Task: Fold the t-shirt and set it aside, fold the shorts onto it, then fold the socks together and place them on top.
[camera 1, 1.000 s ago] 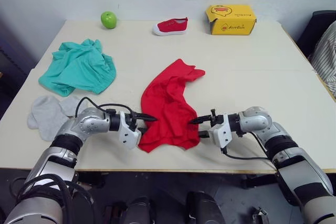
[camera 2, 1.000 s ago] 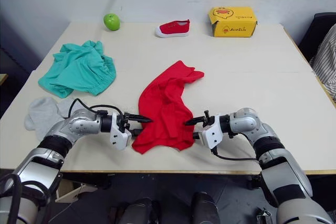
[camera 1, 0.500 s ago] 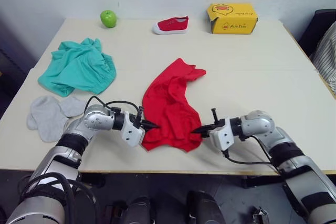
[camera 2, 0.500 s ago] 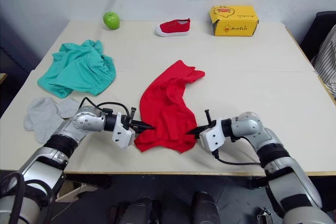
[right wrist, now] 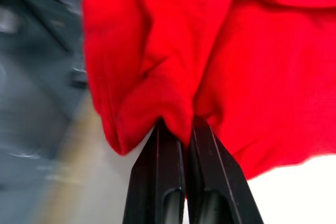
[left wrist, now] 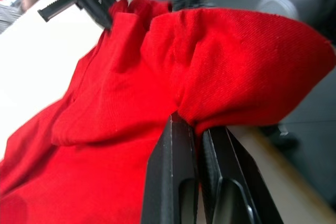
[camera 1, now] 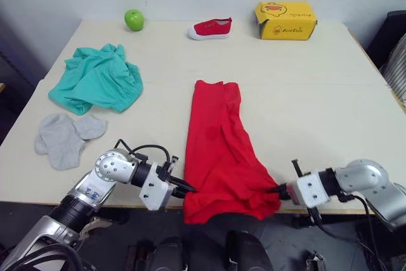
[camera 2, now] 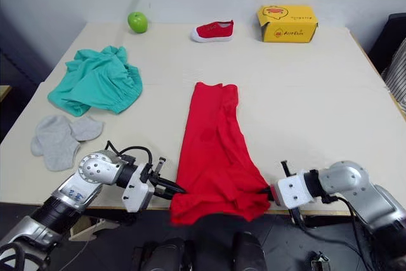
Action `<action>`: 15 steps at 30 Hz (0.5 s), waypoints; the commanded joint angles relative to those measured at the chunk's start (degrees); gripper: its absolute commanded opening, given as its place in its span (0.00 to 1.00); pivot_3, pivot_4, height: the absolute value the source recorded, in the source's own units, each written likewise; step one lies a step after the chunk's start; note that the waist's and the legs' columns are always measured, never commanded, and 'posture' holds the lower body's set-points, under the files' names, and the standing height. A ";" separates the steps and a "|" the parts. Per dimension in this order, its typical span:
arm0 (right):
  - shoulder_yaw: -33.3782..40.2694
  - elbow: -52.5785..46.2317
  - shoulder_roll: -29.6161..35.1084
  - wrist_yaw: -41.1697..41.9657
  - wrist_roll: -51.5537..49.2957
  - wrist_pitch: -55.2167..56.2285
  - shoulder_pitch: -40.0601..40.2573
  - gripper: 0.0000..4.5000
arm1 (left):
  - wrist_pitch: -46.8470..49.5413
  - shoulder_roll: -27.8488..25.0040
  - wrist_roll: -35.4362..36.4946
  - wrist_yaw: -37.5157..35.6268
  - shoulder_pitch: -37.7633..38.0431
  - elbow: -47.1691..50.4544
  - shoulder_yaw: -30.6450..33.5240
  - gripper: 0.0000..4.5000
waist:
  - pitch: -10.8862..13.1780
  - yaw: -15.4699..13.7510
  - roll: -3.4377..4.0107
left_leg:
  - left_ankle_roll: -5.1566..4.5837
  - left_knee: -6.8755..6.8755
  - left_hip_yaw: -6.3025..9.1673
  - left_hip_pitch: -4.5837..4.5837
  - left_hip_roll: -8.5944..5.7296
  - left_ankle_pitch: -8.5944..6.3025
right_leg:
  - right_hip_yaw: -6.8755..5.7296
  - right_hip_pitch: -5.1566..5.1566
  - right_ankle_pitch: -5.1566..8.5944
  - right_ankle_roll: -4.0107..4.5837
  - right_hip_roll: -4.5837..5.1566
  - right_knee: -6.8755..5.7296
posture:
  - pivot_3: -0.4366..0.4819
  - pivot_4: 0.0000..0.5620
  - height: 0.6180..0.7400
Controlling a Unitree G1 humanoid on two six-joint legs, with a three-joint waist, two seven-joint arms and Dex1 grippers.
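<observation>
With both grippers, left (camera 1: 189, 189) and right (camera 1: 277, 189), clamped on the t-shirt (camera 1: 219, 150) hem, cloth overhangs the table (camera 1: 317, 93) edge, probably to stretch it flat.

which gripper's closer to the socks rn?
Left. The left gripper is clamped on the t-shirt hem at the table's near edge, a short way from the socks on the robot's left. The right gripper grips the hem's opposite corner, farther off.

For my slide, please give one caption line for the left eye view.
Both tools, left and right, grip the small bright red cotton t-shirt at the beige table's near edge.
</observation>
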State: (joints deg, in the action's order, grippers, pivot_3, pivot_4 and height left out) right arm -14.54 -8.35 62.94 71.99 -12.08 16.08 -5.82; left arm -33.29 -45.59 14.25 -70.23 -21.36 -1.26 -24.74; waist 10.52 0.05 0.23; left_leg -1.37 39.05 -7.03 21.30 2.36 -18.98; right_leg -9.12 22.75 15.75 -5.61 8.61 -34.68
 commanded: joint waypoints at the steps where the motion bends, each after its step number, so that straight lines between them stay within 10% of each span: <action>1: 3.56 -8.99 4.15 1.57 -4.52 -9.46 5.14 0.00 | 5.29 -3.60 1.48 -1.57 3.05 6.47 2.75 0.00 | 0.06 -0.02 0.04 | 0.02 0.00 -0.01 0.02 0.06 -0.01 | -0.03 0.01 0.01 0.02 -0.05 0.05 | 0.48 0.27 1.00; 15: 13.59 -19.54 6.90 7.73 -16.43 -18.19 16.80 0.00 | 19.60 -11.53 6.60 -2.51 16.81 20.69 10.09 0.00 | 0.28 -0.29 0.07 | 0.10 0.00 -0.01 0.07 0.27 -0.19 | 0.02 0.04 0.08 0.15 -0.15 0.19 | 0.48 0.27 1.00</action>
State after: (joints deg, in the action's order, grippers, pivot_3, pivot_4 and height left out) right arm -3.66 -25.71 68.85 78.41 -25.49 0.25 9.92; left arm -15.56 -55.46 19.74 -72.55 -5.47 18.31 -17.50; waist 10.80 -0.24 0.30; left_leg -1.27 39.05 -7.04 21.37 2.62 -19.17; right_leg -9.10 22.80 15.83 -5.46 8.46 -34.48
